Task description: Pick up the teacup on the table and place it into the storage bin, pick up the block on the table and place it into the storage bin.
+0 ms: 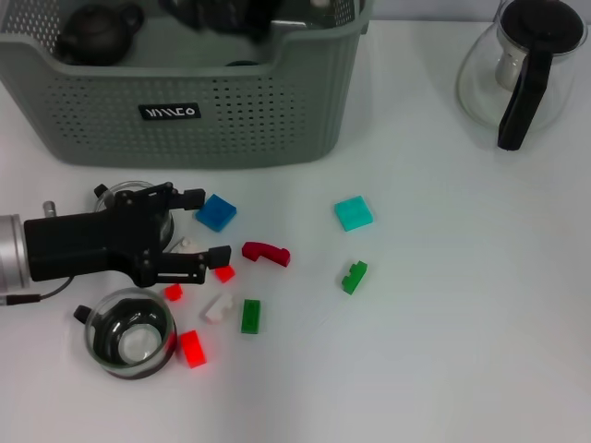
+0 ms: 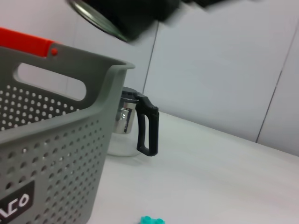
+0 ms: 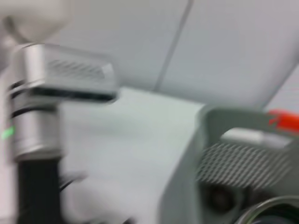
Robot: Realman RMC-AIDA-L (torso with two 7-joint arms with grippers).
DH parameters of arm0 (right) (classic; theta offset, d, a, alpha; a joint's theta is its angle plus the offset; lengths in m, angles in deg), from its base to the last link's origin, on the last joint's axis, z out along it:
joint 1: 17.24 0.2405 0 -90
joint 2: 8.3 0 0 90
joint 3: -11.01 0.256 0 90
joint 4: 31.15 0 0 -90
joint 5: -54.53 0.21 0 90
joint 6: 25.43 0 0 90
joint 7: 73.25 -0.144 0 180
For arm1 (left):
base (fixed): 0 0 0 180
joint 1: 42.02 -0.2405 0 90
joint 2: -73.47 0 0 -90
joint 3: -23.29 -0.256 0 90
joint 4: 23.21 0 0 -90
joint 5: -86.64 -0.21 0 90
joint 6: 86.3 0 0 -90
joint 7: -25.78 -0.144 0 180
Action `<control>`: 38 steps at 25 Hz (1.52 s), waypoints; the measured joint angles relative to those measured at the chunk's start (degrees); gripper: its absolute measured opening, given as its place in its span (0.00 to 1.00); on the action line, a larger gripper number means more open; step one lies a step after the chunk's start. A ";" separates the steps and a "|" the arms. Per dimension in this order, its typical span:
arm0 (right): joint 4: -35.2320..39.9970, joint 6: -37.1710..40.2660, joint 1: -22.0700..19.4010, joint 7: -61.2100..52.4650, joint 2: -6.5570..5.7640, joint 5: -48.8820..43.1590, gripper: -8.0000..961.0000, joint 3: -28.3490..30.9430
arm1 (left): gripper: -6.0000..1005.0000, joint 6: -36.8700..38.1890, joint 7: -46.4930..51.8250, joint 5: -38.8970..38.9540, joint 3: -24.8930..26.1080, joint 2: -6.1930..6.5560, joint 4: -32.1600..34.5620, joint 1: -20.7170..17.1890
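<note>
Left end effector [image 1: 205, 226] is lying low at 9 o'clock on the bench [image 1: 462, 351], fingers spread and empty, lining up on the blue block [image 1: 216, 212]. Right end effector [image 1: 222, 17] is blurring over the storage bin [image 1: 231, 120]; its grip I cannot tell.

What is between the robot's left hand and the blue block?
Nothing visible. The left gripper is open beside the blue block, with only bare table between. A glass teacup sits nearer the robot, out of the way.

Lab-style test bench, plain white table [image 1: 462, 351], bare grey panelled wall [image 2: 219, 65], scattered toy blocks [image 1: 354, 213]
</note>
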 joint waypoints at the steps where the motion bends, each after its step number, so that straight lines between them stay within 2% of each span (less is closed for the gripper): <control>1: -1.95 -2.63 0.84 1.08 -0.03 0.54 0.07 0.03 | 0.88 0.02 0.04 -0.09 -0.18 -0.04 -0.01 0.17; 6: -11.07 -16.29 4.15 5.55 0.23 1.68 0.07 -2.28 | 0.88 0.30 -0.02 -0.13 -0.59 -0.56 -0.03 0.67; 12: -23.00 -34.88 6.55 12.41 0.42 5.83 0.07 -10.74 | 0.88 0.25 -0.07 0.07 -0.60 -1.32 -0.03 0.95; 19: -30.29 -47.05 6.60 18.77 0.64 14.41 0.07 -17.90 | 0.88 0.64 -0.08 0.01 -0.59 -1.69 -0.03 1.03; 25: -31.98 -49.04 5.48 20.86 0.66 18.01 0.07 -18.83 | 0.88 0.71 -0.08 -0.02 -0.59 -1.69 -0.03 1.18; 38: -32.86 -52.42 2.74 21.11 0.66 19.85 0.07 -18.94 | 0.88 0.48 -0.08 -0.12 -0.59 -1.78 -0.03 1.39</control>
